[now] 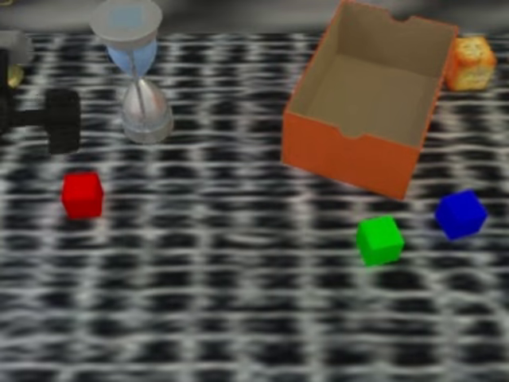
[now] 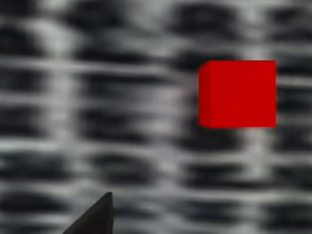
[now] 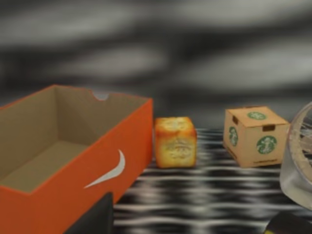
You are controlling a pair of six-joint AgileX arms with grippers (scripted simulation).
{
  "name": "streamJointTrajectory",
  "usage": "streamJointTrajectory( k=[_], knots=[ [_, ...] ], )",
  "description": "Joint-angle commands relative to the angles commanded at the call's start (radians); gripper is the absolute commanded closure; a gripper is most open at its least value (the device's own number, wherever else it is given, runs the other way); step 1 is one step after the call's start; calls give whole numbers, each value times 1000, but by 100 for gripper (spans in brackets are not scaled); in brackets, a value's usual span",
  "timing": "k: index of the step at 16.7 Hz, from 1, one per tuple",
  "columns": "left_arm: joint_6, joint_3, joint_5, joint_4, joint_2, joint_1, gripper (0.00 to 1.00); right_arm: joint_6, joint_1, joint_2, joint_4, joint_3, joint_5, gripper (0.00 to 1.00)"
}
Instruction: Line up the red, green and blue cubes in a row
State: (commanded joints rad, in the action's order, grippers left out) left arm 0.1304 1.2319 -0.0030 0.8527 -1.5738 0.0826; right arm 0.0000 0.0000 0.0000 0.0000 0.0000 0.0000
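1. The left gripper was partly visible from the top; in the left wrist view only one dark fingertip [image 2: 95,217] showed at the edge, so I cannot tell how wide the fingers were, and nothing was seen held.
2. At the far left edge of the surface [image 1: 238,318] was the black left gripper.
3. The red cube [image 1: 82,195] stood on the left side of the surface, in front of the left gripper and well apart from the other two cubes. In the left wrist view it [image 2: 237,93] sat flat on the black and white pattern, not touching the fingertip.
4. An hourglass [image 1: 139,76] stood upright at the back, to the right of the left gripper.
5. An orange box [image 1: 350,155] stood open and empty, right of the middle.
6. The green cube [image 1: 379,239] stood in front of the box, near it but not touching.
7. The blue cube [image 1: 460,213] stood just to the right of the green one, with a gap between them.
8. A yellow block [image 1: 471,62] stood beside the far right corner of the box.
9. The right wrist view showed also a small carton [image 3: 254,135] with green logos, near the yellow block.
10. The right gripper was not visible from the top; its wrist view showed only a dark tip [image 3: 95,217], so I cannot tell its opening.
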Motion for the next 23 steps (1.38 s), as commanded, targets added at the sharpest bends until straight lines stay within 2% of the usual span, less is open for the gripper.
streamJointTrajectory(
  k=[6,11,17,23],
  knots=[
    [39,356,3,232,-427,24,0,0,0,0,0,0,0,0],
    [51,468,5,295,-549,30,0,0,0,0,0,0,0,0],
    [49,453,5,277,-553,26,0,0,0,0,0,0,0,0],
    [48,319,6,48,-638,28,0,0,0,0,0,0,0,0]
  ],
)
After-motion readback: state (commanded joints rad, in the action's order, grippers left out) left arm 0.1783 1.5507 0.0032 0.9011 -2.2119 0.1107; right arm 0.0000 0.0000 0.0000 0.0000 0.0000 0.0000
